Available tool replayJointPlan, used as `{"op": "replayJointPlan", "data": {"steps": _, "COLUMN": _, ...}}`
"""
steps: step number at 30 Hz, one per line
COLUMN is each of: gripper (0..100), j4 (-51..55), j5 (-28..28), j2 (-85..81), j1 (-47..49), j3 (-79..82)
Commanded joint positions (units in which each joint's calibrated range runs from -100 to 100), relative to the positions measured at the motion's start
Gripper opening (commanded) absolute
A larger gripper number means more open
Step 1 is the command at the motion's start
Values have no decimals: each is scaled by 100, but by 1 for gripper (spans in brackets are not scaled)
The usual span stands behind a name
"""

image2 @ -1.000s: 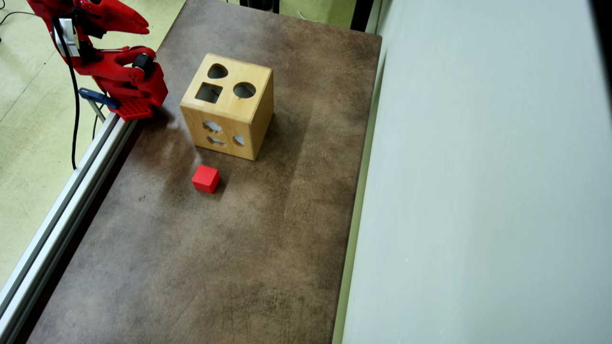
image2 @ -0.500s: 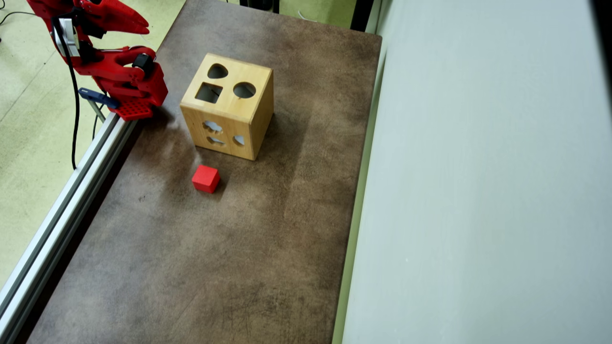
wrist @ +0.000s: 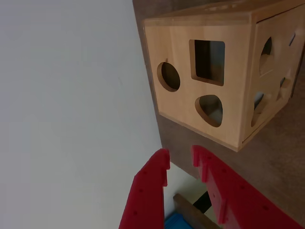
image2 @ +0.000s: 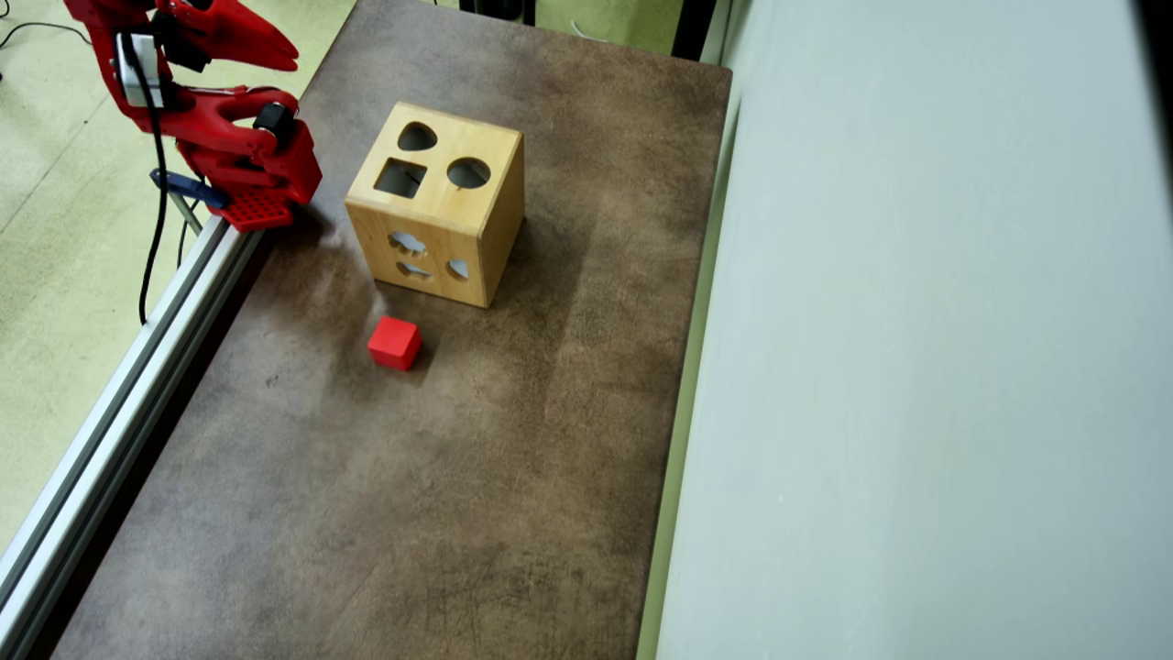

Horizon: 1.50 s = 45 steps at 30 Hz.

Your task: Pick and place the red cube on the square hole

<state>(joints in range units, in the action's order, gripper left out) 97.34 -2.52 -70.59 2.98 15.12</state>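
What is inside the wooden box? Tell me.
Nothing can be made out inside the wooden box. Its square hole and round hole show only darkness; the rest of the interior is hidden by its walls.

Table: we see a mottled brown tabletop point(image2: 440, 513) with a metal rail point(image2: 119, 403) along its 9 o'clock edge.
Wooden box: the wooden box point(image2: 476, 234) stands upright toward 12 o'clock.
Red cube: the red cube point(image2: 395, 343) rests near the box's 6 o'clock side, apart from it.
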Motion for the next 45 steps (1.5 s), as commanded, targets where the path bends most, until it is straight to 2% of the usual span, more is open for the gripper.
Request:
{"op": "replayJointPlan", "data": {"steps": 1, "gripper": 9, "j4": 57, "j5": 34, "j2": 1416, "j1": -514, "j3": -1173}}
{"op": "replayJointPlan", "data": {"steps": 8, "gripper": 9, "j4": 9, "j5": 181, "j2": 3548, "j1": -1858, "j3": -2997}}
{"op": "replayJointPlan", "data": {"steps": 18, "gripper": 9, "j4": 1, "j5": 2418, "j2": 5297, "j1": -2988, "j3": -3444}}
{"op": "replayJointPlan", "data": {"steps": 23, "gripper": 8, "j4": 1, "j5": 3140, "j2": 6027, "j1": -3196, "j3": -3409}}
{"op": "replayJointPlan", "data": {"steps": 34, "gripper": 8, "j4": -144, "j5": 3267, "j2": 8312, "j1": -3203, "j3": -3409}}
{"op": "replayJointPlan", "data": {"steps": 45, "gripper": 8, "j4": -144, "j5": 3267, "j2": 8575, "j1": -3211, "j3": -3409}}
